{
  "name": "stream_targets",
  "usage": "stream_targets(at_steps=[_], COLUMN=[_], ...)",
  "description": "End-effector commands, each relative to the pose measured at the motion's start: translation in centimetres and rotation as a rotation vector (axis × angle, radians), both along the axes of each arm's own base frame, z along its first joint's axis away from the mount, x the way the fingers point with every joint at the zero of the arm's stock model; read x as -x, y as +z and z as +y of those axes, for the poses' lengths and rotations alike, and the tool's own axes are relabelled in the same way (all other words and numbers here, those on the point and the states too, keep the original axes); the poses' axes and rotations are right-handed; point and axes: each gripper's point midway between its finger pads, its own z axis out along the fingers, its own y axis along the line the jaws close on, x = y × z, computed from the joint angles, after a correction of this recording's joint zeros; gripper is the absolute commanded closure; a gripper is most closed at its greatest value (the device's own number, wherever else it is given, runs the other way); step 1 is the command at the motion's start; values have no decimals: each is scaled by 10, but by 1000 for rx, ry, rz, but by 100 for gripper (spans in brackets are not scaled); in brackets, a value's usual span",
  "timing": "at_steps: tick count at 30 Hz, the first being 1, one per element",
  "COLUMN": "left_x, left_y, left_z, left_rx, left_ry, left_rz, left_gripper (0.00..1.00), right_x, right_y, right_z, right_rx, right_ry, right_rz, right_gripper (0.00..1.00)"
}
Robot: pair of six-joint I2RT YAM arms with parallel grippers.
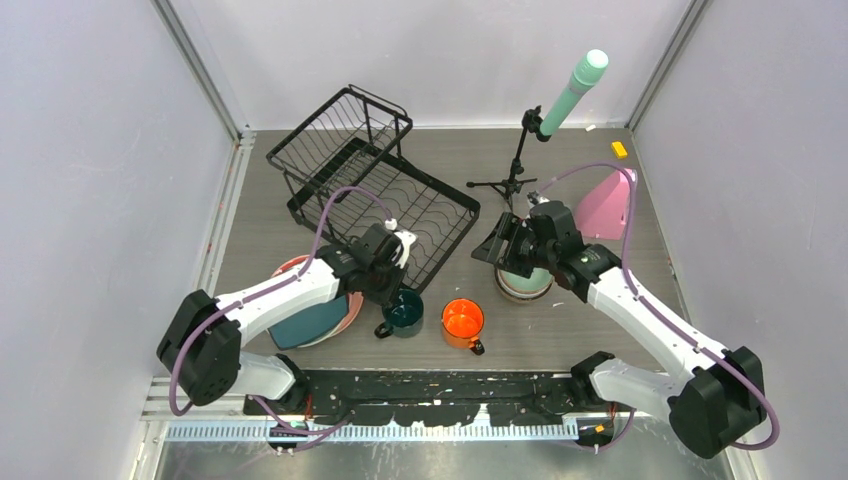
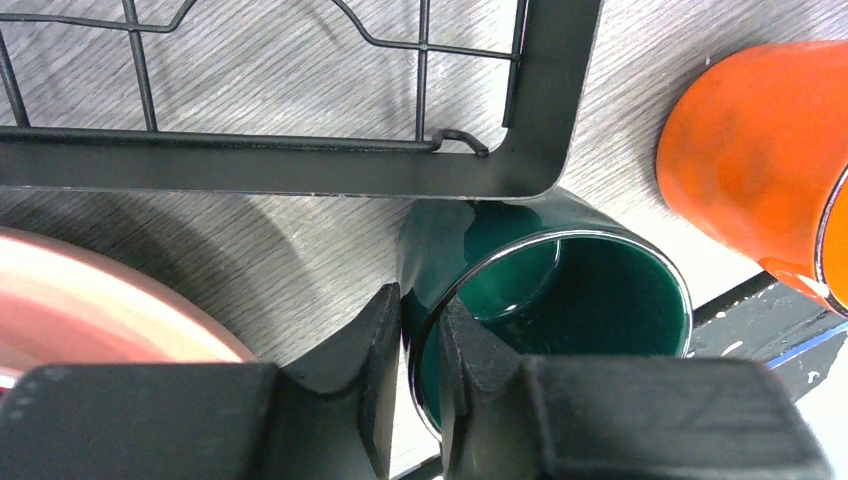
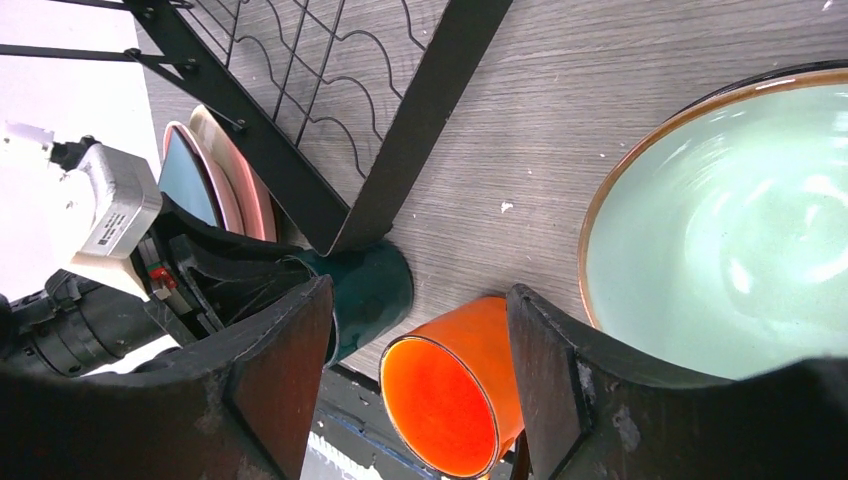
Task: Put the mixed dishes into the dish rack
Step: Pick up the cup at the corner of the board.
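Observation:
The black wire dish rack (image 1: 385, 190) stands at the back left, with nothing in it. My left gripper (image 1: 392, 285) is shut on the dark green mug (image 1: 406, 312) just off the rack's near corner. In the left wrist view its jaws (image 2: 420, 340) straddle the mug (image 2: 560, 300) wall, one inside the rim and one outside. An orange mug (image 1: 463, 320) stands to its right. Stacked teal and pink plates (image 1: 310, 320) lie under the left arm. My right gripper (image 1: 497, 247) hovers open over a stack of bowls (image 1: 525, 285), topped by a mint bowl (image 3: 740, 230), with nothing between its fingers (image 3: 290, 350).
A mint cylinder (image 1: 575, 90) on a black tripod (image 1: 512, 180) stands at the back, right of the rack. A pink wedge (image 1: 608, 205) and a small yellow block (image 1: 620, 150) sit at the back right. White walls close in three sides.

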Motion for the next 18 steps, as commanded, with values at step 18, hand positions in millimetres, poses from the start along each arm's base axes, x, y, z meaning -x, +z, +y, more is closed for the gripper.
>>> stream_targets(at_steps=[18], left_x=[1], left_y=[20], left_z=[-11], left_rx=[74], left_ry=[-65], left_rz=[-75], left_gripper=[100], right_x=[-14], right_y=[-1], right_z=[4], right_rx=[-5], right_ry=[-27], right_rz=[-29], right_gripper=[30])
